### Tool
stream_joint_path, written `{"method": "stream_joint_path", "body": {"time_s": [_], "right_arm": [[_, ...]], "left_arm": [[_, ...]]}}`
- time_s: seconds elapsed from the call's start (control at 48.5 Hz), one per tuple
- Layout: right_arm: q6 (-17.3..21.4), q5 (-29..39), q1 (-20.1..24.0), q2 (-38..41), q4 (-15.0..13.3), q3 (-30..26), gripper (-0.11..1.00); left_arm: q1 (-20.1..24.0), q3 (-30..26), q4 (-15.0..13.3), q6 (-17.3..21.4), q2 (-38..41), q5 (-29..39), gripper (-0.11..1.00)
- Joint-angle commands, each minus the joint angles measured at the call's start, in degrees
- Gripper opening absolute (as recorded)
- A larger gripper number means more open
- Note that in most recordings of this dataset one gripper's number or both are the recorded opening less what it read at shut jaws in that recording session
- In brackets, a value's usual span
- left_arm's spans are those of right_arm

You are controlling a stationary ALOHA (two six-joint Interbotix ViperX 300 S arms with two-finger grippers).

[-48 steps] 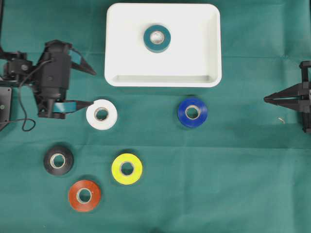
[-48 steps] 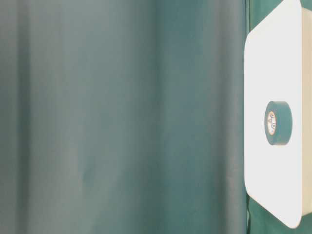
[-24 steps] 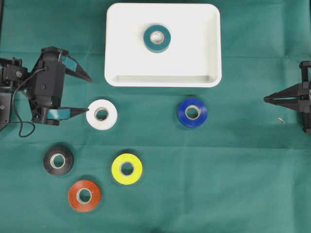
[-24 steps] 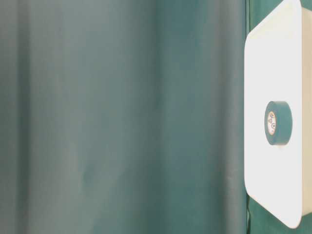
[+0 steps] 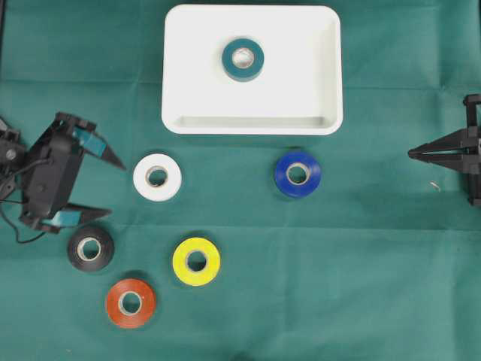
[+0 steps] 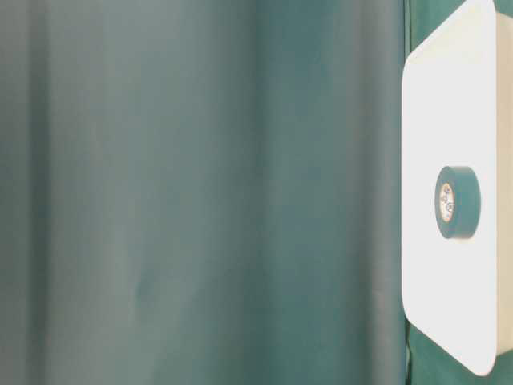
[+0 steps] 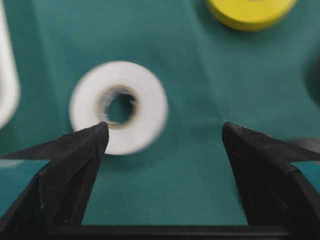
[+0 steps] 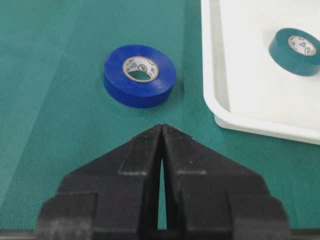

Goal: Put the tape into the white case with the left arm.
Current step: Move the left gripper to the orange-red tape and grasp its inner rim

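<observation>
The left hand point(image 5: 111, 188) is wide open and holds nothing. It sits just left of the white tape point(image 5: 157, 177), not touching it. A teal tape point(image 5: 243, 59) lies flat in the white case point(image 5: 323, 90). The right hand point(image 5: 412, 154) is closed tight, far off on the green desk point(image 5: 338, 286).

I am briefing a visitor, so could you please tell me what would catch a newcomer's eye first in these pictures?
First, the white case at the top centre, with a teal tape roll lying inside. Below it, five loose rolls dot the green cloth: white, blue, black, yellow and red. The left pincer gapes open left of the white roll.
</observation>
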Motion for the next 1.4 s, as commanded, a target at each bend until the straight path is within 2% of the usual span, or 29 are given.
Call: {"method": "stream_joint_path", "body": {"time_s": [0.0,0.268,0.413,0.619,0.867,1.218,1.383], "right_arm": [[0.1,-0.5,-0.2,0.3,-0.1,-0.5,-0.09],[0.1,-0.6,-0.1,0.3,-0.1,-0.5,-0.09],[0.1,-0.6,-0.1,0.3,-0.1,-0.4,-0.09],[0.0,-0.9,-0.2,0.3,-0.1,-0.3,-0.09],[0.0,-0.9,-0.1,0.3,-0.1,-0.3,-0.09],[0.0,-0.9,-0.3,0.3,-0.1,-0.4,-0.09],[0.0,-0.9,-0.3,0.3,-0.1,-0.3,-0.09]], "left_arm": [[-2.5,0.1,-0.1,0.0,-1.4,-0.2,0.96],[-11.2,1.2,-0.2,-3.1,-3.3,-0.3,0.91],[-12.6,2.4,-0.2,-5.0,-2.9,-0.8,0.91],[-13.6,1.8,-0.1,-4.9,-0.6,-4.5,0.91],[-14.6,-1.7,-0.2,-4.8,7.9,-9.1,0.91],[-18.5,-9.8,-0.2,-5.1,21.4,-10.0,0.91],[-18.8,-13.2,-0.2,-5.1,26.1,-10.0,0.91]]}}
